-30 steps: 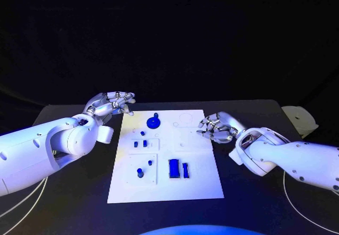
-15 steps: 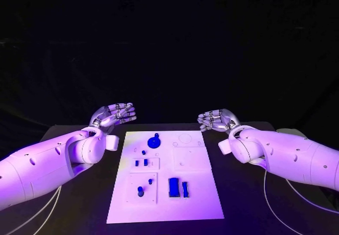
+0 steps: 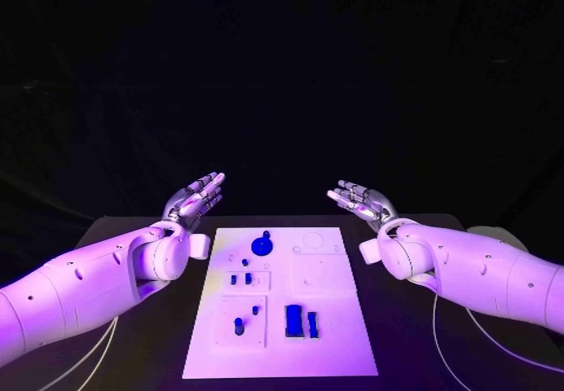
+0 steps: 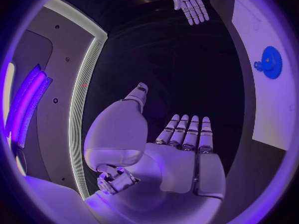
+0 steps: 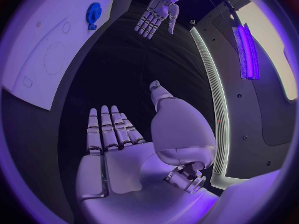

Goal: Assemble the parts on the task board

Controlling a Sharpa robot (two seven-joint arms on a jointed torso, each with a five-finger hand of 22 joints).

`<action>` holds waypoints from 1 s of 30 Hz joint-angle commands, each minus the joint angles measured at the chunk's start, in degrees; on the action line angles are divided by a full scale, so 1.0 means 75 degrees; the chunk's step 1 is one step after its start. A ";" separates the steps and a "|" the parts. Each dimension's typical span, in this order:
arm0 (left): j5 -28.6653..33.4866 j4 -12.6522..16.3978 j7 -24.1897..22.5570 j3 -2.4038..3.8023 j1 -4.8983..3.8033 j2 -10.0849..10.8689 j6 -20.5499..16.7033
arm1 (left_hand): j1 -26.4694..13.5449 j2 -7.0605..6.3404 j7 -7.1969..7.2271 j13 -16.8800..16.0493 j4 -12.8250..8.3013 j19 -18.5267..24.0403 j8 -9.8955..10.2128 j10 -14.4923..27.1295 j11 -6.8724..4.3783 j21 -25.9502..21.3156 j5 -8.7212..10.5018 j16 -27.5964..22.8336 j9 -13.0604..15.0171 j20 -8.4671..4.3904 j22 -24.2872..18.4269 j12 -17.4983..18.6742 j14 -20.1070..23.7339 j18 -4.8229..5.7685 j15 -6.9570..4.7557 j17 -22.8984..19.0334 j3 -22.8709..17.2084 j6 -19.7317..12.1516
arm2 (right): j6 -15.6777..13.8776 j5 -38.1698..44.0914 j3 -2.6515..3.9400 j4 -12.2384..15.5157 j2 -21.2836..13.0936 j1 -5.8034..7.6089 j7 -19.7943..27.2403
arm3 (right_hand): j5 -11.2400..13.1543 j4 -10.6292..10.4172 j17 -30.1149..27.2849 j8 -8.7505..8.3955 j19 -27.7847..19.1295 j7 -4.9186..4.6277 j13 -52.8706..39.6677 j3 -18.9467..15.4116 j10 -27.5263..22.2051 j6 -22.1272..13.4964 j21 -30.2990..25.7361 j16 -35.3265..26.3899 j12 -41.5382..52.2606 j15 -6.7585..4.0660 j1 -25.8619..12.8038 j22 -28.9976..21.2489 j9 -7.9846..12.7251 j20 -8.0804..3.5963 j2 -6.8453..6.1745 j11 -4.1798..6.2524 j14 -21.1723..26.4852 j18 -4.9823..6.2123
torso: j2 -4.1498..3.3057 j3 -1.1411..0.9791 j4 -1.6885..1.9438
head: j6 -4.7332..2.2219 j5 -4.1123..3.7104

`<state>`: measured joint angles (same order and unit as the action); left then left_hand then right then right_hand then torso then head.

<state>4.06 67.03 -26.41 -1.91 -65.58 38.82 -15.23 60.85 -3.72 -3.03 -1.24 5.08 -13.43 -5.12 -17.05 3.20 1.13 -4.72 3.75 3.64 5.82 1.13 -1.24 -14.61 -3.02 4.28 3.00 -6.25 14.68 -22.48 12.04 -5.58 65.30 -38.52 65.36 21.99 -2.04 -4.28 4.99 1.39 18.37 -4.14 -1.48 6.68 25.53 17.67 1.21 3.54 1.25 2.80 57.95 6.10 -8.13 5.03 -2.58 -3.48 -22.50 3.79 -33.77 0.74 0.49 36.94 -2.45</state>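
The white task board [image 3: 329, 326] lies in the middle of the black table. On it I see a round blue gear-like part [image 3: 261, 243] near the far end, small blue pieces [image 3: 240, 278] in the middle left, and two upright blue blocks [image 3: 294, 320] near the front. The blue gear part [image 4: 270, 62] also appears in the left wrist view, and again as the gear part [image 5: 93, 12] in the right wrist view. My left hand [image 3: 197, 195] is raised beyond the board's far left corner, fingers straight and apart, holding nothing. My right hand [image 3: 359, 199] is raised beyond the far right corner, likewise flat and holding nothing.
A white object [image 3: 498, 237] sits at the table's right edge. Thin cables [image 3: 449, 352] trail on the table beside both arms. Black table surface [image 3: 141, 358] flanks the board on both sides.
Both hands have moved away from the board and uncurled their fingers into flat, spread poses. The head camera has tilted up, so the board sits lower in the picture.
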 commanded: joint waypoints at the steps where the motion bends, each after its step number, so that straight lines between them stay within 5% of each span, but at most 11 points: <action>1: -0.0088 0.0340 -0.0086 0.0032 0.0068 0.0054 -0.0535 | -0.2587 0.0496 0.0403 0.0166 -0.0677 0.1791 0.0683 0.2274 -0.0427 -0.0151 0.0629 -0.0500 -0.0485 -0.0775 -0.0150 0.0166 0.1948 0.0402 -0.0570 -0.0401 0.0834 -0.1958 | -0.0450 -0.0236 0.0074 0.0390 -0.0079 -0.0084 0.0182 | 0.0272 0.0571 -0.0665 -0.0186 -0.2450 0.0553 0.0198 -0.0890 -0.3404 -0.2356 -0.0162 -0.0471 -0.0167 -0.0373 -0.7727 -0.0813 0.1084 -0.0671 0.0344 0.0464 0.3000 -0.0506 | 0.0217 -0.0062 -0.0044 | -0.0207 0.0195; 2: -0.0109 0.0461 -0.0102 0.0042 0.0097 0.0086 -0.0683 | -0.8114 0.0496 0.0403 0.0166 -0.0677 0.1791 0.0683 0.2274 -0.0427 -0.0151 0.0629 -0.0500 -0.0485 -0.0775 -0.0150 0.0166 0.1948 0.0402 -0.0570 -0.0401 0.0834 -0.1958 | -0.0574 -0.0306 0.0108 0.0538 -0.0117 -0.0115 0.0226 | 0.0272 0.0571 -0.0665 -0.0186 -0.2450 0.0553 0.0198 -0.0890 -0.3404 -0.2356 -0.0162 -0.0471 -0.0167 -0.0373 -0.7727 -0.0813 0.1084 -0.0671 0.0344 0.0464 0.3000 -0.0506 | 0.0257 -0.0073 -0.0050 | -0.0248 0.0236; 10: -0.0350 0.1910 -0.0297 0.0161 0.0447 0.0476 -0.2453 | -0.8114 0.0496 0.0403 0.0166 -0.0677 0.1791 0.0683 0.2274 -0.0427 -0.0151 0.0629 -0.0500 -0.0485 -0.0775 -0.0150 0.0166 0.1948 0.0402 -0.0570 -0.0401 0.0834 -0.1958 | -0.1995 -0.1105 0.0499 0.2228 -0.0551 -0.0470 0.0727 | 0.0272 0.0571 -0.0665 -0.0186 -0.2450 0.0553 0.0198 -0.0890 -0.3404 -0.2356 -0.0162 -0.0471 -0.0167 -0.0373 -0.7727 -0.0813 0.1084 -0.0671 0.0344 0.0464 0.3000 -0.0506 | 0.0345 -0.0098 -0.0065 | -0.0341 0.0327; 17: -0.0504 0.2830 -0.0421 0.0236 0.0669 0.0723 -0.3576 | -0.8114 0.0496 0.0403 0.0166 -0.0677 0.1791 0.0683 0.2274 -0.0427 -0.0151 0.0629 -0.0500 -0.0485 -0.0775 -0.0150 0.0166 0.1948 0.0402 -0.0570 -0.0401 0.0834 -0.1958 | -0.2769 -0.1541 0.0712 0.3150 -0.0787 -0.0664 0.1000 | 0.0272 0.0571 -0.0665 -0.0186 -0.2450 0.0553 0.0198 -0.0890 -0.3404 -0.2356 -0.0162 -0.0471 -0.0167 -0.0373 -0.7727 -0.0813 0.1084 -0.0671 0.0344 0.0464 0.3000 -0.0506 | 0.0345 -0.0098 -0.0065 | -0.0341 0.0327; 30: -0.0541 0.3056 -0.0452 0.0255 0.0723 0.0783 -0.3851 | -0.8114 0.0496 0.0403 0.0166 -0.0677 0.1791 0.0683 0.2274 -0.0427 -0.0151 0.0629 -0.0500 -0.0485 -0.0775 -0.0150 0.0166 0.1948 0.0402 -0.0570 -0.0401 0.0834 -0.1958 | -0.2885 -0.1606 0.0744 0.3288 -0.0823 -0.0693 0.1041 | 0.0272 0.0571 -0.0665 -0.0186 -0.2450 0.0553 0.0198 -0.0890 -0.3404 -0.2356 -0.0162 -0.0471 -0.0167 -0.0373 -0.7727 -0.0813 0.1084 -0.0671 0.0344 0.0464 0.3000 -0.0506 | 0.0345 -0.0098 -0.0065 | -0.0341 0.0327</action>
<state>0.94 89.77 -28.52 -0.06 -60.17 44.75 -42.43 0.36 0.05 0.01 -0.05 -0.08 -0.30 -0.31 -0.21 0.01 0.33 -0.20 0.20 0.05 -0.10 0.08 -0.38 -0.21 -0.34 0.02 0.05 -0.32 0.30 -43.21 0.39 -0.03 89.84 -44.68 60.19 28.40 -0.30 0.09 0.05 0.19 0.27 0.00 -0.05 0.31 0.30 0.20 0.28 0.39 0.38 -0.01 0.32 0.05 -0.05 0.01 -0.01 0.00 -0.29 0.79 -31.18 -0.01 0.00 34.38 0.00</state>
